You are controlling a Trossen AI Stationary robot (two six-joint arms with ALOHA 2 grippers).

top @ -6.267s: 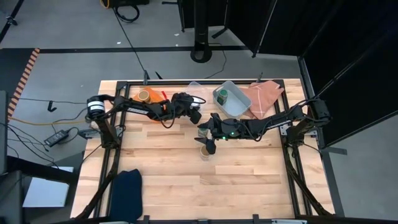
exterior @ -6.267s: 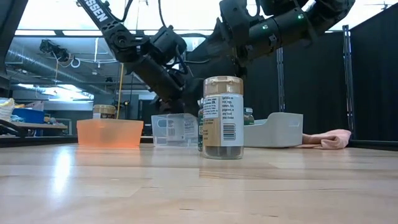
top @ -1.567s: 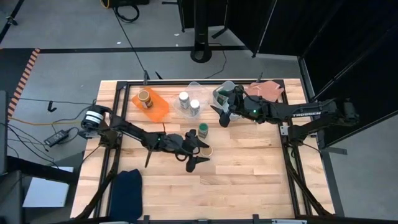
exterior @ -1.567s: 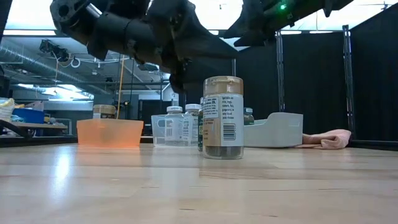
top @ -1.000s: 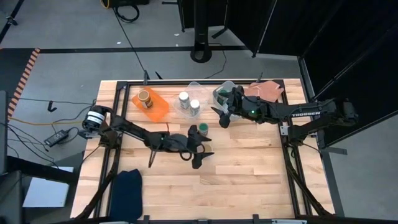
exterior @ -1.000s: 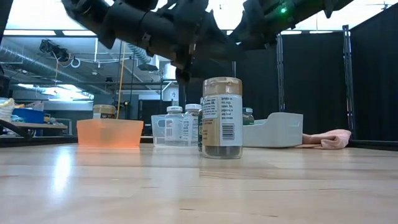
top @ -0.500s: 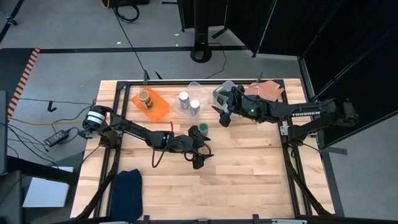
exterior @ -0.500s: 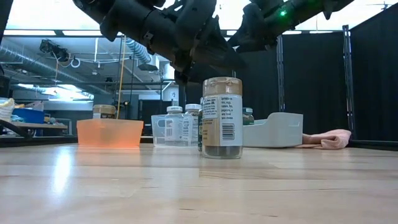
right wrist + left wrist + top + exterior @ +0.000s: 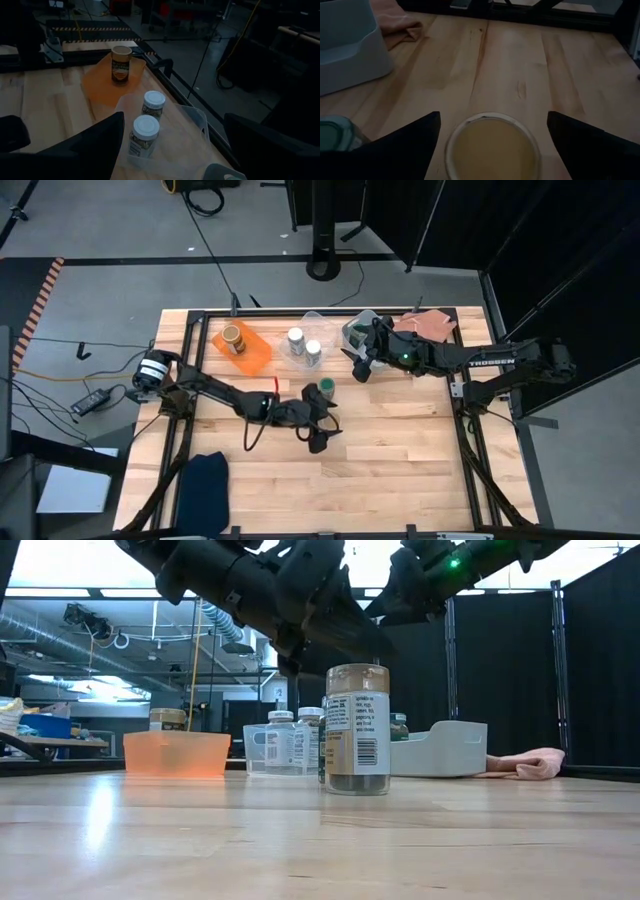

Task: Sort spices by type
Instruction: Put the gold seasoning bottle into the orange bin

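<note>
two jars (image 9: 301,343) in tray (image 9: 303,356), cloth (image 9: 426,330) off to the right

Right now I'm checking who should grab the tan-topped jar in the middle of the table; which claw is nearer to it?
Left. The left claw hangs open right over the tan-topped jar; the right claw waits by the grey tray.

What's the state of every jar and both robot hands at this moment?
Tan-topped jar at table middle: upright, standing loose under the left gripper.
Tan-topped jar in orange tray: upright.
White-lidded jars: upright in clear tray.
Green-lidded jar: upright on table.
Left gripper: jaws open.
Right gripper: jaws open, empty.
</note>
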